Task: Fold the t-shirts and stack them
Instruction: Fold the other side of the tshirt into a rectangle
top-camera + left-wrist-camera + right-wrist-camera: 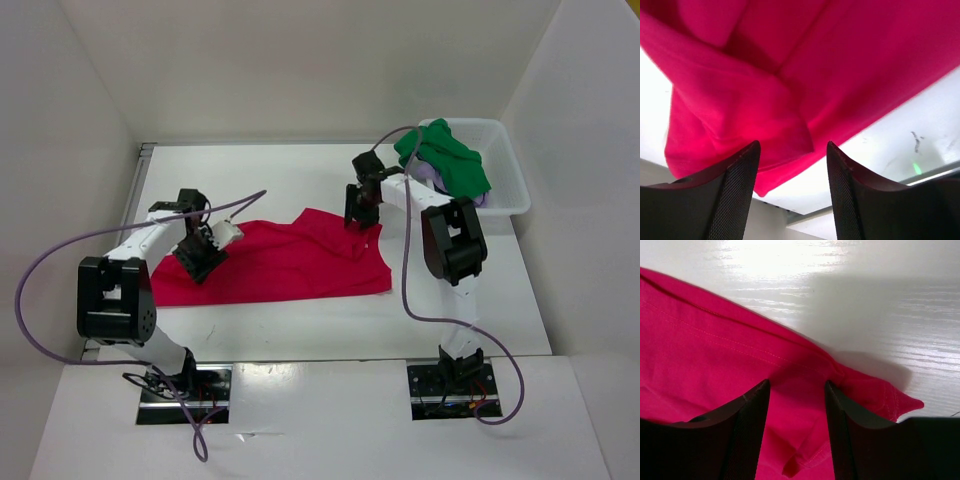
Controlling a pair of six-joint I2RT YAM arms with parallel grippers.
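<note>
The red t-shirt (280, 265) lies spread out on the bench (300, 330). Its long way runs from left to right, across in front of both arms. The left arm (140, 240) reaches to the left end of it and the right arm (405, 195) reaches to the far right corner, so each arm is nearest to its own end. The left jaws are down by the left end, where the cloth is bunched in soft folds. In the left wrist view the red cloth sits just ahead of the two black tips. These jaws are partly open, with a clear gap, and they pinch nothing. The right jaws hang right over the shirt's stitched edge, near a pointy corner, and the edge runs slantwise past the gap. They are partly open too, with red cloth under the gap, and I do not think they hold it. I think the next move has to be a pinch at both ends, so the shirt can be lifted and folded. The green t-shirt (455, 165) and the lavender t-shirt (428, 176) are well apart from all this. They are heaped in the white basket (510, 150) at the far right of the bench, with the green one on top.
</note>
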